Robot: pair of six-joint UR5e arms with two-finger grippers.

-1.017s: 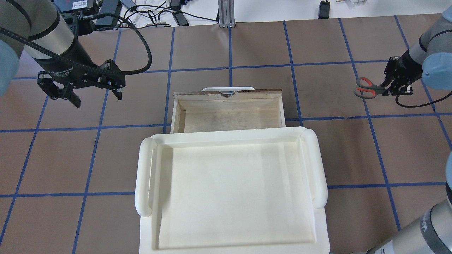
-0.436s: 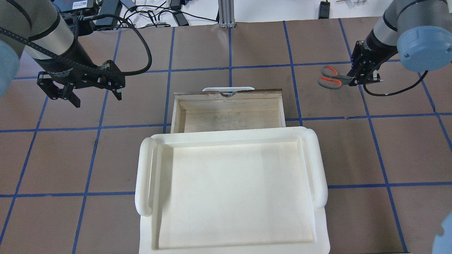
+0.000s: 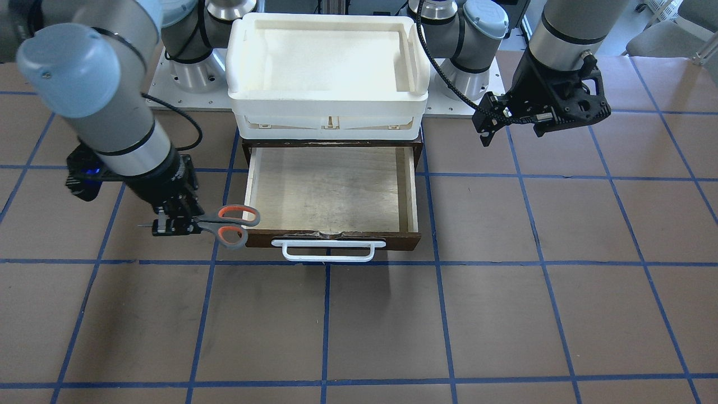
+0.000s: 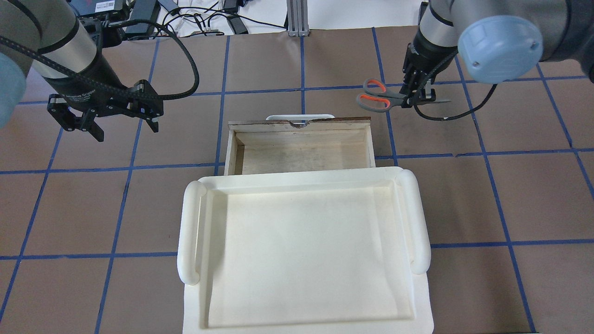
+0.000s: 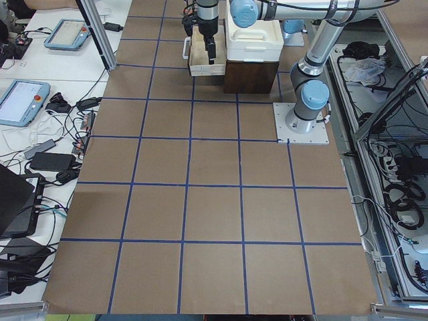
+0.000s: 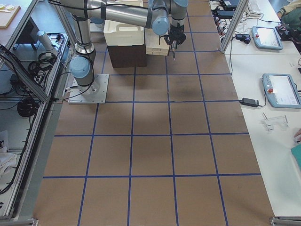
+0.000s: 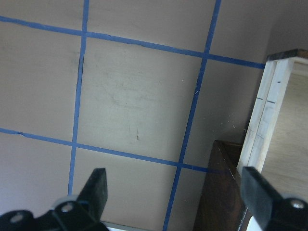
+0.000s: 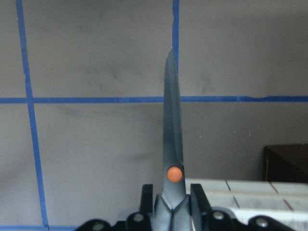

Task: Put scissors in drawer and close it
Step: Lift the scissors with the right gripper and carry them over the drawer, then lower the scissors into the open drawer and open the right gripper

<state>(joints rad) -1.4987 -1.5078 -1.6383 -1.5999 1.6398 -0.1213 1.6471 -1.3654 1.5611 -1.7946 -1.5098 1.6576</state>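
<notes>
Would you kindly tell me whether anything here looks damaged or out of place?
The drawer has a chipped, splintered spot midway along its dark front's top edge, above the white handle. Nothing else stands out.

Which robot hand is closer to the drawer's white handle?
Right. The right gripper, holding the scissors, is just off the drawer front corner near the handle; the left gripper hovers farther away on the other side.

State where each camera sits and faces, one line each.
Front-facing: across the table, facing the robot; both arms, drawer, scissors.
Overhead: behind the robot, looking down; both arms, white tray.
Exterior left: table's end; left arm nearer.
Exterior right: opposite end; right arm nearer.
Left wrist: down past open jaws at drawer's corner.
Right wrist: along the scissors' blade.
Front-facing and overhead share drawer, scissors.
</notes>
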